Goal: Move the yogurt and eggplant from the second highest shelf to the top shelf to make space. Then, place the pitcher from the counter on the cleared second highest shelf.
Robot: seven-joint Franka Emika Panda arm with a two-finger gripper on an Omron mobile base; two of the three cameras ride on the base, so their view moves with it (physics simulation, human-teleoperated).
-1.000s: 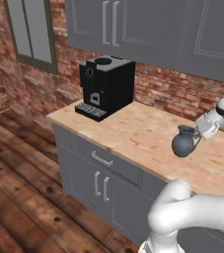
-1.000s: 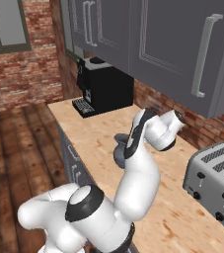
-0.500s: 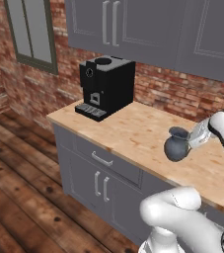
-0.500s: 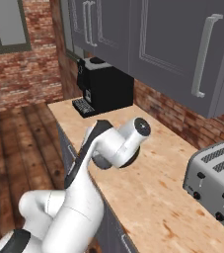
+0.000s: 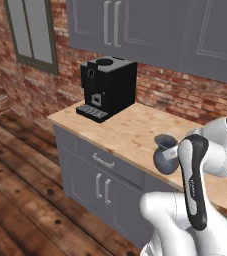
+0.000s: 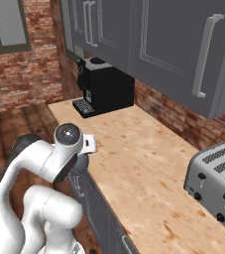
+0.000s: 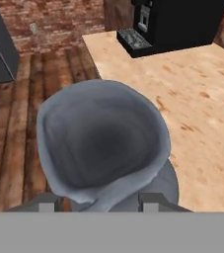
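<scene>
The pitcher, a dark blue-grey bulbous jug with a flared rim, hangs in the air just past the front edge of the counter. My gripper is shut on it. In the hand view I look straight down into the open mouth of the pitcher, with one fingertip on each side of its body. From the right base view a dark bit of the pitcher shows behind my white wrist. The yogurt, the eggplant and both shelves are out of view.
A black coffee machine stands at the counter's far left end against the brick wall. A silver toaster sits at the right. Grey wall cabinets hang above the counter. Wooden floor lies to the left.
My arm has swung the pitcher leftward, from over the counter's right part out to its front edge. The grip has not changed, and the base has stayed put.
</scene>
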